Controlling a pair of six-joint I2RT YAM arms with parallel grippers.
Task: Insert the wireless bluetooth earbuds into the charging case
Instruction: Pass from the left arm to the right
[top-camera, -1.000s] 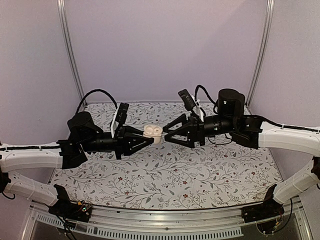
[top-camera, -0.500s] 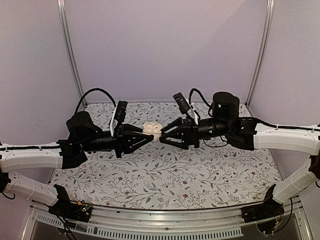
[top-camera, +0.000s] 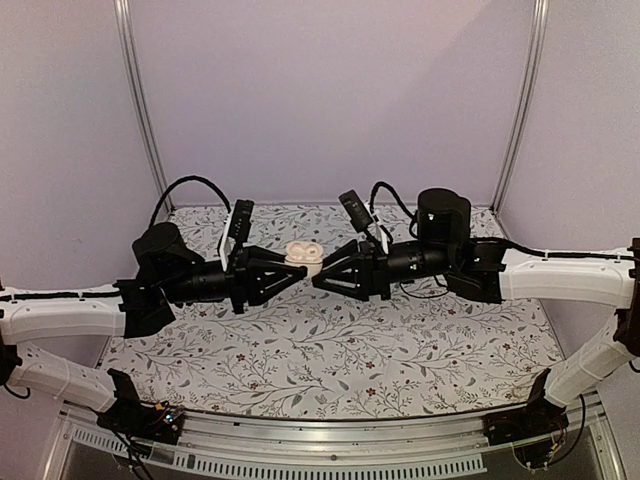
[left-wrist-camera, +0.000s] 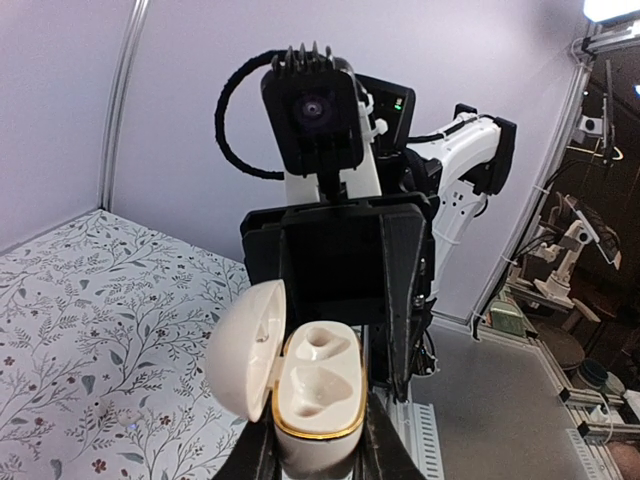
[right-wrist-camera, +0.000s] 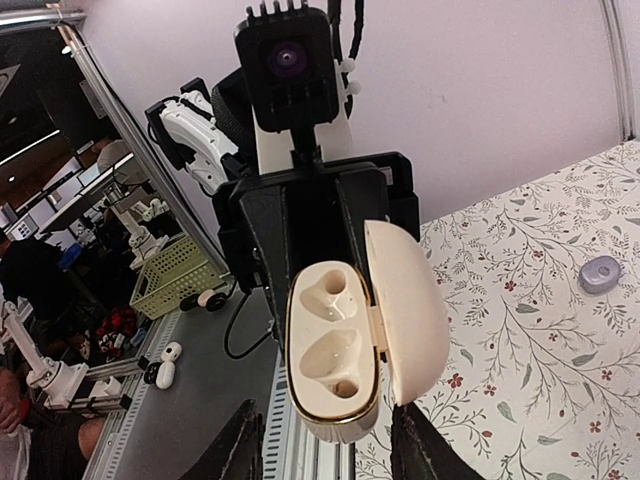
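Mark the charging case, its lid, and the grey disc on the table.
charging case (left-wrist-camera: 315, 388), left wrist view, inner tray.
lid (right-wrist-camera: 408, 310), right wrist view, centre of shell.
grey disc (right-wrist-camera: 600, 273), right wrist view, top face.

White arm links (top-camera: 60, 322), black wrists (top-camera: 190, 284) — looping cables (top-camera: 188, 182).

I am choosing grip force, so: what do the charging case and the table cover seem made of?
The charging case looks like smooth cream plastic with soft sheen; its gold rim seems metallic-coated. The table cover is matte floral print, cloth or paper, unclear.
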